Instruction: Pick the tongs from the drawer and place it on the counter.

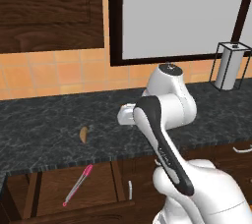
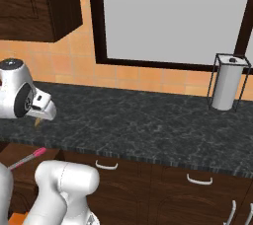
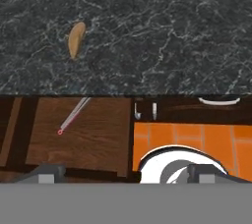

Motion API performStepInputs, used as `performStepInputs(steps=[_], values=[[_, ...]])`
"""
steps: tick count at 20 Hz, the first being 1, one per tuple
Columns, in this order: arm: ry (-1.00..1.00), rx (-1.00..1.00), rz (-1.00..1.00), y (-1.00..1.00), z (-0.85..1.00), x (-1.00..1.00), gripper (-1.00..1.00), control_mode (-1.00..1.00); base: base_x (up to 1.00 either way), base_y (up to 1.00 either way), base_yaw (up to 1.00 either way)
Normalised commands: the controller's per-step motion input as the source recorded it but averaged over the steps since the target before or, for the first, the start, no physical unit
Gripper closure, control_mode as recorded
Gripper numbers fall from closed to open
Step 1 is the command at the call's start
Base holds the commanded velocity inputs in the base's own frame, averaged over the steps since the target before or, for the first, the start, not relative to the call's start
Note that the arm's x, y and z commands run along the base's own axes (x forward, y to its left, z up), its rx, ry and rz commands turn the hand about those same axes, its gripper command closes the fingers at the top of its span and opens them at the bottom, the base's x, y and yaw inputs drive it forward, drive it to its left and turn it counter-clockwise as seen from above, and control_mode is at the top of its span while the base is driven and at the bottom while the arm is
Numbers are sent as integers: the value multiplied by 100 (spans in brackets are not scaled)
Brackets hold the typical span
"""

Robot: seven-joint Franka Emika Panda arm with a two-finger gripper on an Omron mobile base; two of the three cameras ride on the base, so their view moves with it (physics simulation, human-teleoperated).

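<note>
Lower left: the tongs (image 1: pixel 78 184) lie diagonally in the open drawer (image 1: pixel 49 188) below the counter (image 1: pixel 44 125); my gripper (image 3: pixel 125 173) fingers stand apart, holding nothing.

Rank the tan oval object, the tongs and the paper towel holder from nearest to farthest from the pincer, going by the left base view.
Measured from the pincer, which hangs open over the counter's front edge:
1. Tan oval object, on the counter just to its left.
2. Tongs, lower down in the open drawer.
3. Paper towel holder, far right, by the wall.
</note>
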Motion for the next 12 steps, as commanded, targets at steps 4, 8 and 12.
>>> performStepInputs(steps=[4, 8, 12], values=[[0, 0, -5, 100, -52, -36, -100, -100, 0, 0, 0], [3, 0, -2, 95, -60, -29, -100, -100, 0, 0, 0], [4, -12, 0, 72, -76, -6, -100, -100, 0, 0, 0]])
